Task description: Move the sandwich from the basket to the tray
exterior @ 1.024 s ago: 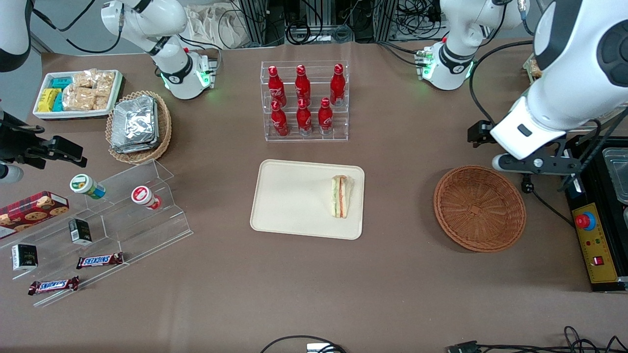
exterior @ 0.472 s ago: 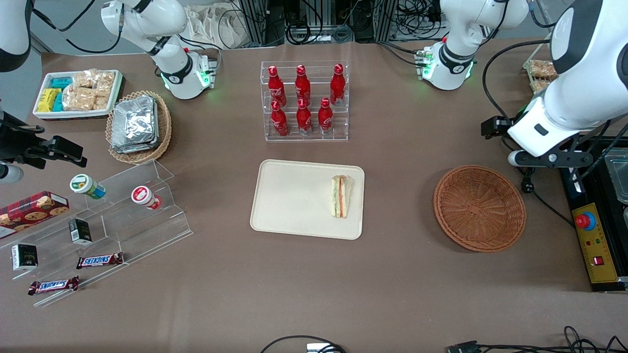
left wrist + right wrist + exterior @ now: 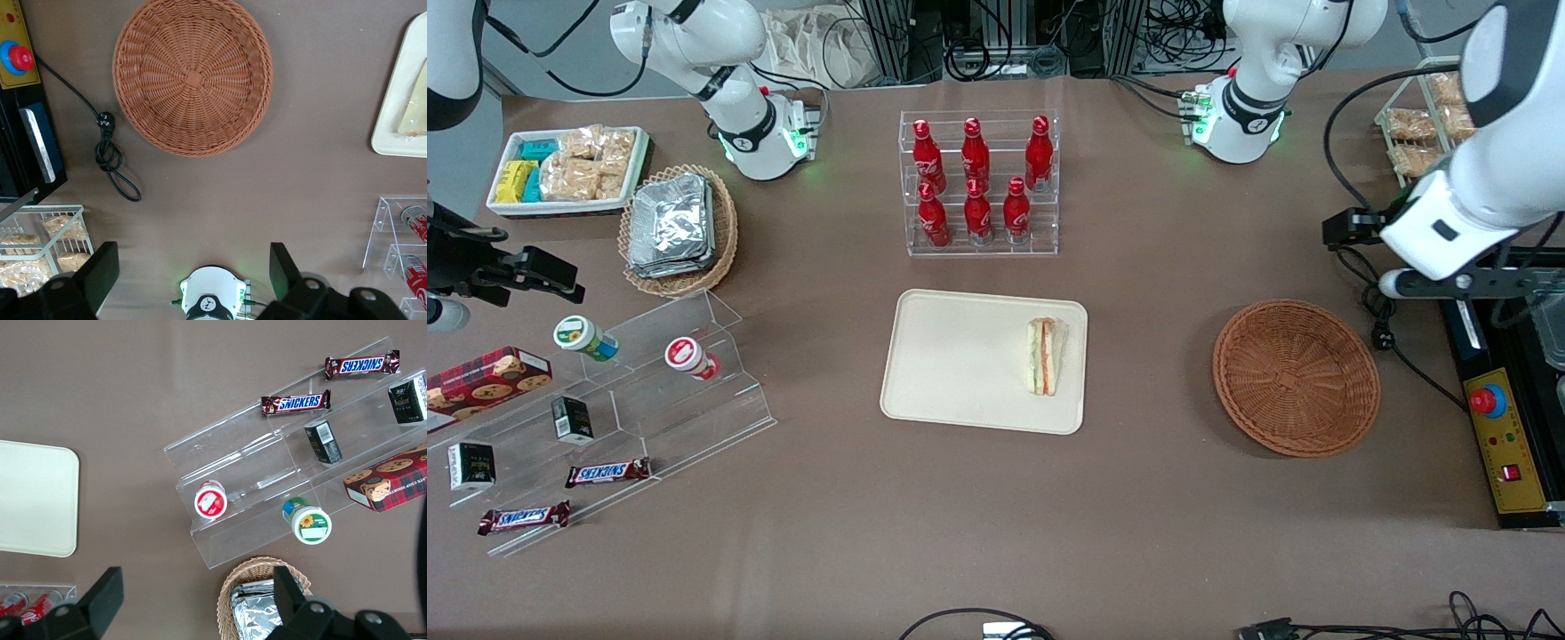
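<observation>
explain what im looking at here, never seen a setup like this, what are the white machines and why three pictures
The white machines are robot arms bolted to a brown table. One picture looks down on the whole table from the front. The other two come from small cameras on each arm's wrist, looking straight down past the arm's own claw.

Only one arm is working. Its claw is open, holds nothing, and hangs high above the table at that arm's end, close to the round brown basket, which has nothing in it.

The job was to move a sandwich from that basket to the cream tray in the middle of the table. The sandwich now lies on the tray, near the edge closest to the basket, so the job looks done.

The table also carries a clear rack of red bottles and clear steps with chocolate bars.
</observation>
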Robot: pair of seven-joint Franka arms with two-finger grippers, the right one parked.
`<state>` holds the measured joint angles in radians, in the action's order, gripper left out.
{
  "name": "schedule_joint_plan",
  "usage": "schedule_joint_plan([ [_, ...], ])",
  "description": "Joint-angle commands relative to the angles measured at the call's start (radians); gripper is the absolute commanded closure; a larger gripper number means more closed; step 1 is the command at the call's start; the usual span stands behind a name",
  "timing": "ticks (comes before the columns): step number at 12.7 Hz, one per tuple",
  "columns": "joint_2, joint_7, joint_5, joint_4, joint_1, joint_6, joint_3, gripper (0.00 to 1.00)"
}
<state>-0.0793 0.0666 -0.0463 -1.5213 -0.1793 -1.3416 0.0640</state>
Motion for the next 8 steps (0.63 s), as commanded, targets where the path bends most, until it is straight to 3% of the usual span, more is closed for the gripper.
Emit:
schedule_joint_plan([
  [1,0.033,-0.057,-0.009,-0.031,0.174,-0.031,-0.146,0.00],
  [4,0.038,-0.070,-0.004,-0.036,0.279,-0.068,-0.236,0.00],
  [8,0.041,-0.070,-0.003,-0.046,0.287,-0.103,-0.230,0.00],
])
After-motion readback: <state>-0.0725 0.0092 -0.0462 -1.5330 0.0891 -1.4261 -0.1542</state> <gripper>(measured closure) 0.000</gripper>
